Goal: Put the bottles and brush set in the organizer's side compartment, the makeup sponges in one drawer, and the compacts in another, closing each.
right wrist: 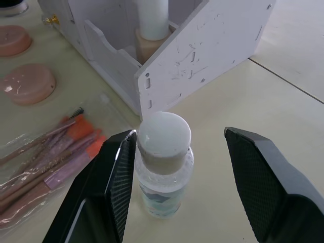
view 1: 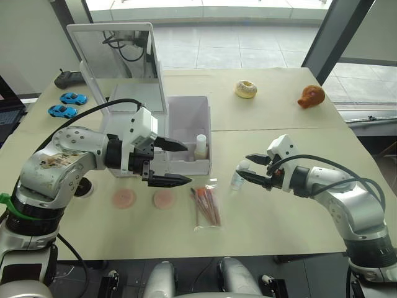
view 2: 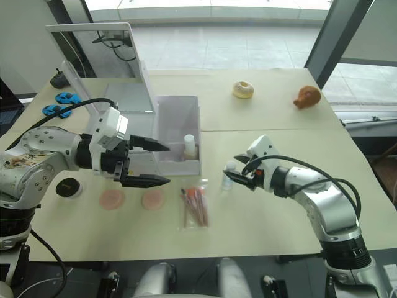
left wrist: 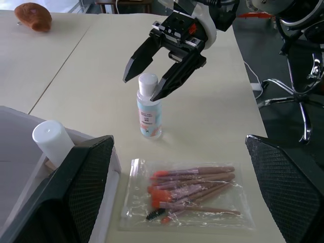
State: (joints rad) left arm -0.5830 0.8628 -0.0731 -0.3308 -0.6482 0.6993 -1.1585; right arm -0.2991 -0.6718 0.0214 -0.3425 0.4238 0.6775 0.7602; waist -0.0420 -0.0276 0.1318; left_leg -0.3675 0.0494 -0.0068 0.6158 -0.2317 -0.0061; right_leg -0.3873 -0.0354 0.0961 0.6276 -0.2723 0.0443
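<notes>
A small clear bottle [view 1: 236, 180] with a white cap stands on the table right of the white organizer [view 1: 191, 112]. My right gripper [view 1: 244, 165] is open, its fingers on either side of the cap [right wrist: 163, 134], one finger close against it. Another white-capped bottle [view 1: 200, 145] stands in the organizer's side compartment. The bagged brush set [view 1: 206, 207] lies in front of the organizer. Two pink round makeup sponges [view 1: 124, 198] [view 1: 164, 199] lie left of it, and a black compact [view 2: 67, 187] sits further left. My left gripper [view 1: 187, 163] hangs open in front of the organizer, holding nothing.
The organizer's lid [view 1: 118, 59] stands raised at the back left. A doughnut [view 1: 245, 89] and a brown toy [view 1: 311, 96] sit far right. Two blue toy cars [view 1: 62, 111] [view 1: 72, 98] and a dark object [view 1: 67, 78] lie far left.
</notes>
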